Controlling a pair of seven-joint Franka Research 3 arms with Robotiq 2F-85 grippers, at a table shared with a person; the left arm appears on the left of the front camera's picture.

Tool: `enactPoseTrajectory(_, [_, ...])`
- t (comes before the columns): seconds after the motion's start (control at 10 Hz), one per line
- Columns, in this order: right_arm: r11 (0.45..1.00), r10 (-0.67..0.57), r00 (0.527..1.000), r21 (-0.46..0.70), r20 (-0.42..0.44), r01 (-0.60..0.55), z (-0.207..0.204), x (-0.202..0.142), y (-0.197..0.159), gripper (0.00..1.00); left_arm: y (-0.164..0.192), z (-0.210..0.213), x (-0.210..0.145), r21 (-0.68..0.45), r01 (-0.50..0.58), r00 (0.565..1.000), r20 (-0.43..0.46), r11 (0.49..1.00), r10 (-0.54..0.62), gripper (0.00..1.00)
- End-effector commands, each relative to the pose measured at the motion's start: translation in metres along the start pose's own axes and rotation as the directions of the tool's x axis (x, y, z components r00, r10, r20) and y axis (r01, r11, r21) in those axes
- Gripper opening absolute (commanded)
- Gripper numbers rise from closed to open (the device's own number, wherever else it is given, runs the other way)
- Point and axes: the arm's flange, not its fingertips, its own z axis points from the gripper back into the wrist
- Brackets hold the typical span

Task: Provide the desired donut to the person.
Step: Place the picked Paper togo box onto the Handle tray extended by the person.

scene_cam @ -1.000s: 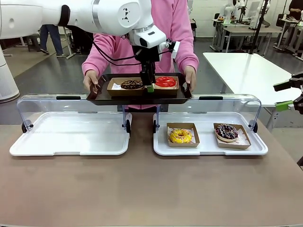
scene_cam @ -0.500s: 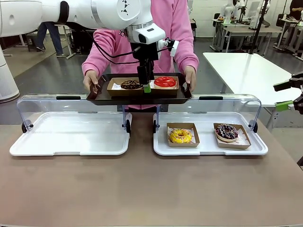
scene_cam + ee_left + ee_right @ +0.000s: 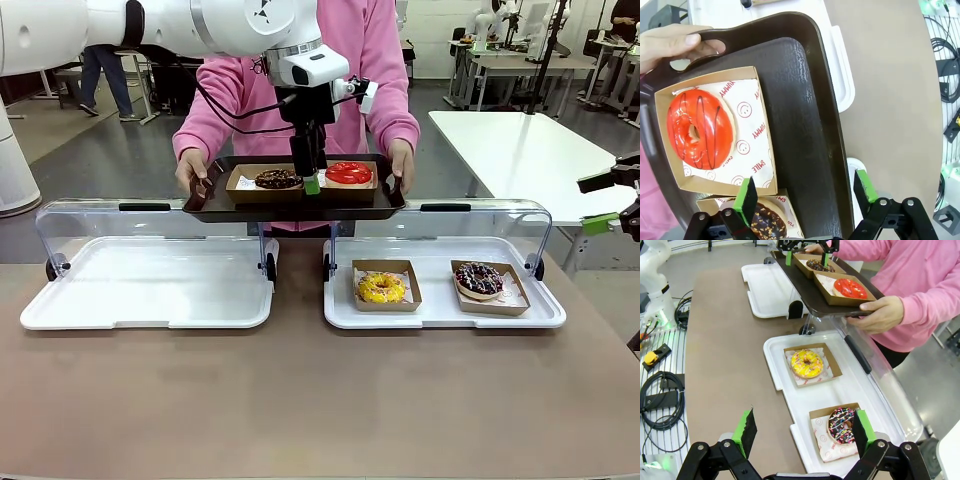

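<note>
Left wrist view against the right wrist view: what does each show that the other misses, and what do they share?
The left wrist view alone gives the close look down from the left gripper, open above the dark tray. The right wrist view alone gives the yellow donut and the sprinkled donut in the white tray, with the right gripper open. Shared: the left gripper, the red donut, the chocolate donut, and the person's hand holding the dark tray.

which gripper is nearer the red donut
Left. The left gripper hangs open just above the brown tray, right beside the red donut. The right gripper is open far off past the table's right edge.
</note>
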Motion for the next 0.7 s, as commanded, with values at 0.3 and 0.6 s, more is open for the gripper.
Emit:
enactPoseTrajectory(0.3, [1.0,0.011,1.0,-0.002,0.02,-0.011,-0.0019,-0.0006,-0.0015,1.0,0.0004,-0.001,-0.0009,0.008,0.004,1.0,-0.016,1.0,-0.004,1.0])
enactPoseTrajectory(0.6, [1.0,0.011,1.0,-0.002,0.02,-0.011,-0.0019,-0.0006,-0.0015,1.0,0.0004,-0.001,-0.0009,0.008,0.004,1.0,-0.016,1.0,-0.004,1.0])
